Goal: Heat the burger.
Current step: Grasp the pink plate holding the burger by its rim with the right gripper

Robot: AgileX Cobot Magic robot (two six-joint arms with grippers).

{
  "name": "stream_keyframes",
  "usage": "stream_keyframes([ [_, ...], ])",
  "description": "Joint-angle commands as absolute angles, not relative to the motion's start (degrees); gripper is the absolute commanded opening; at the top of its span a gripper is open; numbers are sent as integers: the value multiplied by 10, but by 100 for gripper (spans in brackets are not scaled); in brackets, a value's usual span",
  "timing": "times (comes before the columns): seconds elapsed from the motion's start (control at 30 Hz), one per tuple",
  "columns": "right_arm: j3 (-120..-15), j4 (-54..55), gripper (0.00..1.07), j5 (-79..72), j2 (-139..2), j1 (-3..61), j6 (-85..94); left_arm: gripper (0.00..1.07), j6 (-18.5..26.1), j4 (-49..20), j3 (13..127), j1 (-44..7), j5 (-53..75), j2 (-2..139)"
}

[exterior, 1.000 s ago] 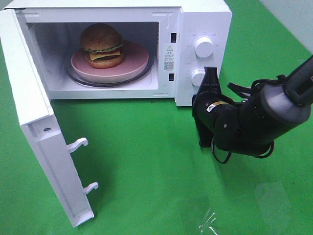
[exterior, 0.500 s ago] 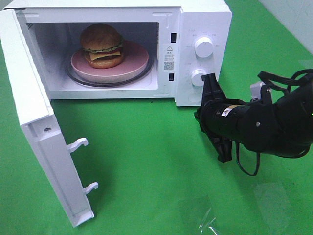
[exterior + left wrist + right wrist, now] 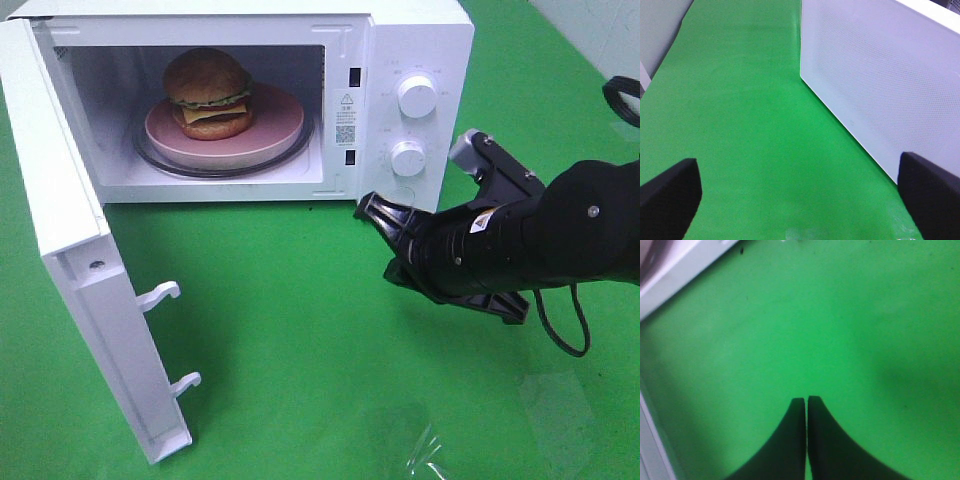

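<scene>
Bright green tabletop [image 3: 280, 330], pale wall [image 3: 600, 30] past the far corner, soft glare patch [image 3: 425, 450]

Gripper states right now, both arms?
Left gripper: open, nothing between the fingers.
Right gripper: shut, holding nothing.

The print around the knobs [image 3: 417, 95] of the microwave [image 3: 415, 40] is too small to be read. The right arm [image 3: 570, 230] is cut off by the exterior view's right edge. The pink plate [image 3: 280, 125] is partly hidden by the burger [image 3: 208, 90]. The left gripper [image 3: 800, 200] is cropped to its fingertips [image 3: 670, 195].
</scene>
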State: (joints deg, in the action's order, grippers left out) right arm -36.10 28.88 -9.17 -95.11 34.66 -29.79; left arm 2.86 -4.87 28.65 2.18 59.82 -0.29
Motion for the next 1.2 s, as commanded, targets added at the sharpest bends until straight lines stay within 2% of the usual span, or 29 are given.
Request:
stream_keyframes([
  [0.03, -375, 256, 1, 9, -936, 349, -219, 101, 28, -51, 285, 22, 596, -15],
  [0.17, -395, 219, 1, 69, -932, 349, -187, 101, 28, -51, 285, 22, 596, -15],
  [0.33, -461, 113, 2, 216, -930, 349, -117, 101, 28, -51, 285, 22, 596, -15],
  [0.6, -515, 46, 3, 323, -930, 349, 30, 101, 28, -51, 285, 22, 596, -15],
  [0.67, -532, 34, 3, 363, -930, 349, 143, 101, 28, -51, 285, 22, 596, -15],
  [0.77, -542, 32, 3, 383, -930, 349, 213, 101, 28, -51, 285, 22, 596, -15],
  [0.8, -557, 32, 3, 407, -930, 349, 307, 101, 28, -51, 285, 22, 596, -15],
  [0.83, -557, 32, 3, 407, -930, 349, 307, 101, 28, -51, 285, 22, 596, -15],
  [0.93, -577, 21, 4, 421, -930, 349, 504, 101, 28, -51, 285, 22, 596, -15],
  [1.2, -603, -52, 7, 411, -930, 349, 696, 101, 28, -51, 285, 22, 596, -15],
])
